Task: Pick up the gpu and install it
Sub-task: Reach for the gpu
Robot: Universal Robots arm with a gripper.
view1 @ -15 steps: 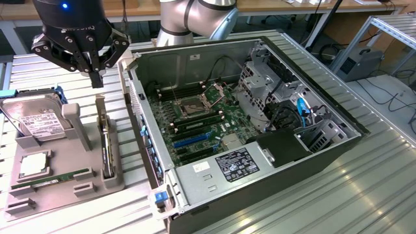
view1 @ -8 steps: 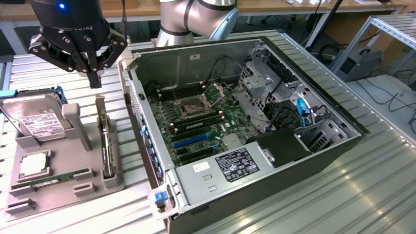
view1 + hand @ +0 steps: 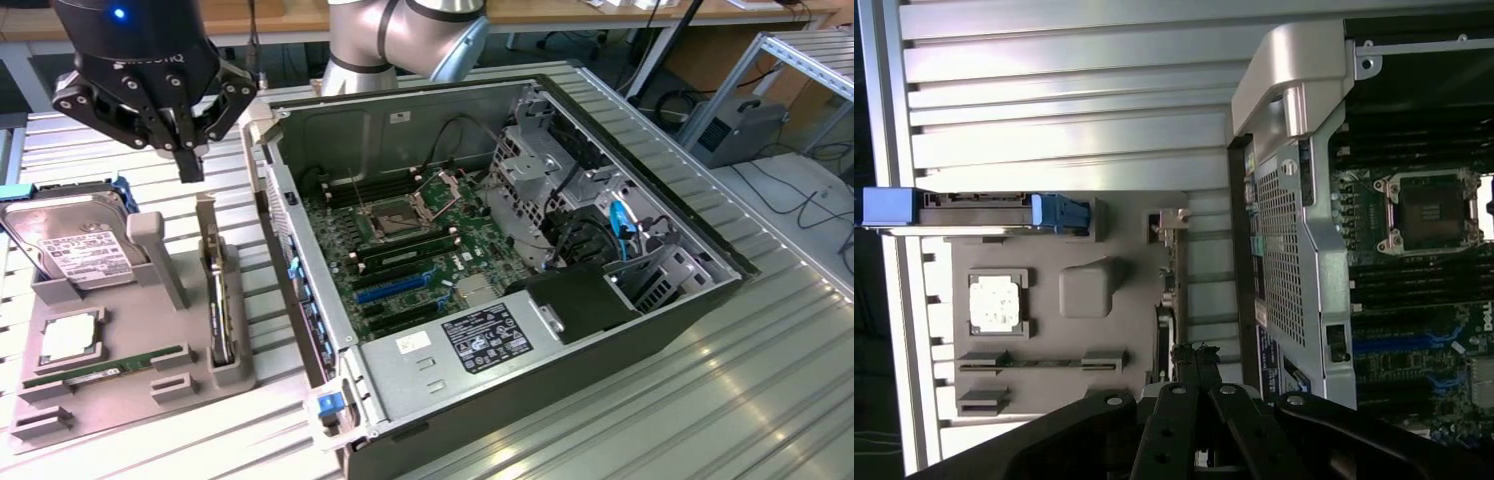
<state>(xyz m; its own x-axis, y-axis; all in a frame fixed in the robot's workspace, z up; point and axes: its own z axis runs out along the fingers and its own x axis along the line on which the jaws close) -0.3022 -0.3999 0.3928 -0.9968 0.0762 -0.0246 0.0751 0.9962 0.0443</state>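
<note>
The gripper hangs over the grey holder tray with its jaws pressed together and nothing between them. The gpu stands on edge in its slot on that tray, below the fingertips and apart from them, silvery bracket end nearest the gripper. Here's the danger: with the fingers closed like that, a straight descent would likely land on the card's top edge rather than straddle it, knocking it over or jamming it in the slot. And look how tight it is. The open computer case sits just beside the card, so widely spread jaws could clip that metal wall. A pinch taken too near the bracket may let the long, thin card swing or tilt. The hard drive and memory stick share the tray, so a sideways drift risks the wrong part. Inside the case, loose cables lie near the board and could snag a carried card.
</note>
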